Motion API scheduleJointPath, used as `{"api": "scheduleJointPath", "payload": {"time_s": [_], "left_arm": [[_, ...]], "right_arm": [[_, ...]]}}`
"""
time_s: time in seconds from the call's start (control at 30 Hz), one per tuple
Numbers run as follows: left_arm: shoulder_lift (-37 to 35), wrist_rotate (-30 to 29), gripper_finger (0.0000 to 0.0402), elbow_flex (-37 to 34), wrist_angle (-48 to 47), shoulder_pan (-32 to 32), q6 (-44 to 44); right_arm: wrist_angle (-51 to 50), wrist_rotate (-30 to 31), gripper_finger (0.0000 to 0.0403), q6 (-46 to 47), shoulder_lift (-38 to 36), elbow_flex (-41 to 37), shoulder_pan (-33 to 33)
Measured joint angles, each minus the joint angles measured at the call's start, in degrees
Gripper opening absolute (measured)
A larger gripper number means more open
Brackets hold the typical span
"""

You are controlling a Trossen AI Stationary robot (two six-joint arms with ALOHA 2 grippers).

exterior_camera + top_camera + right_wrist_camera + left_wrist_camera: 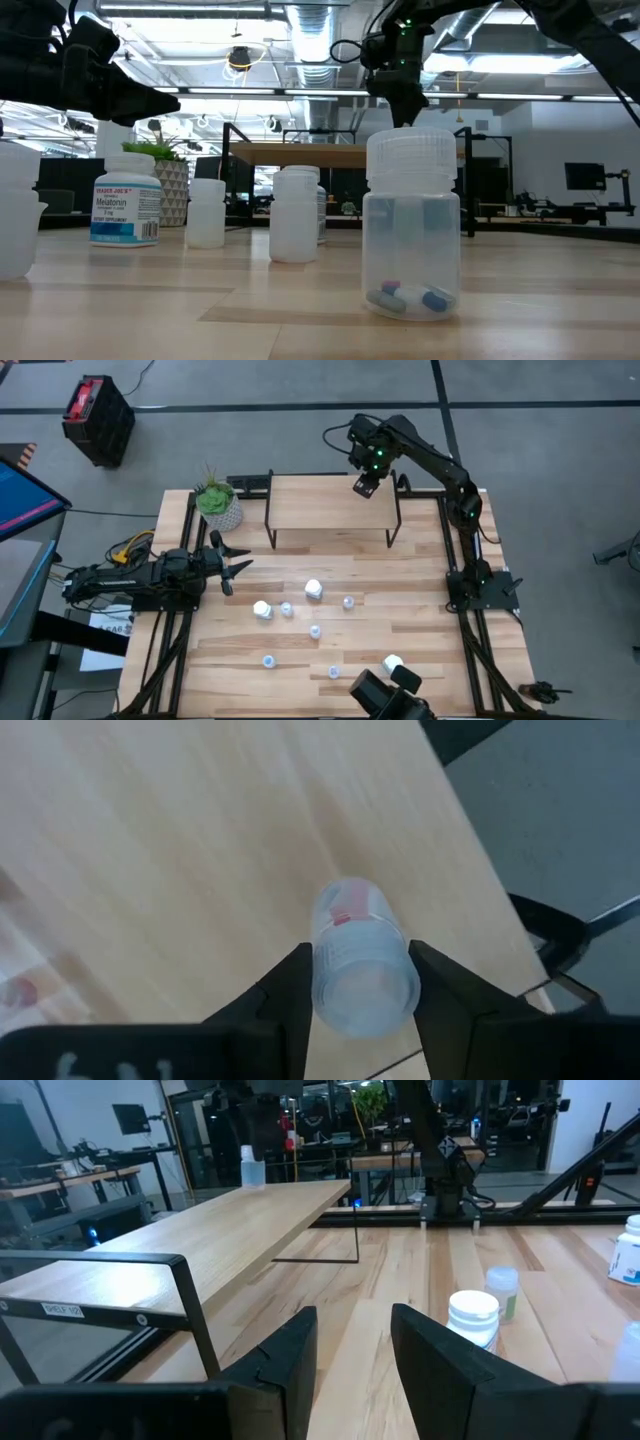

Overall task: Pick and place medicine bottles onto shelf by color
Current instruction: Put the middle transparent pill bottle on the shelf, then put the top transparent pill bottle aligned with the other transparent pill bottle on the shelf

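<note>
The shelf [320,510], a light-wood board on black legs, stands at the table's far side. My right gripper [365,485] is over the shelf's far right part, shut on a pale translucent bottle [360,965] with red pills inside. It also shows in the left wrist view [252,1165]. Three white bottles [313,589] [262,609] [393,663] and several small translucent ones [315,631] stand upright on the tabletop. My left gripper [236,566] is open and empty at the table's left, level, left of the bottles. My right gripper pinches the translucent bottle at its capped top [325,982] between its two fingers, one on each side. The fingers come from above, pointing down. The bottle is upright below them, over the shelf board [150,840]. I cannot tell whether its base touches the board.
A white plant pot [218,506] with a green plant stands at the far left beside the shelf. A labelled white bottle [125,208] and a translucent bottle with pills [412,225] show close in the low view. A camera mount [390,695] sits at the near edge.
</note>
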Motion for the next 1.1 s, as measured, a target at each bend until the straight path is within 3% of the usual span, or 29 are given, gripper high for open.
{"api": "scheduleJointPath", "payload": {"time_s": [0.37, 1.1], "left_arm": [[0.01, 0.00, 0.0121, -0.01, 0.00, 0.00, 0.01], [0.01, 0.00, 0.0121, 0.01, -0.02, 0.02, 0.03]], "right_arm": [[0.02, 0.42, 0.0210, 0.02, 0.00, 0.00, 0.04], [0.01, 0.85, 0.0196, 0.29, -2.75, 3.69, 0.39]]}}
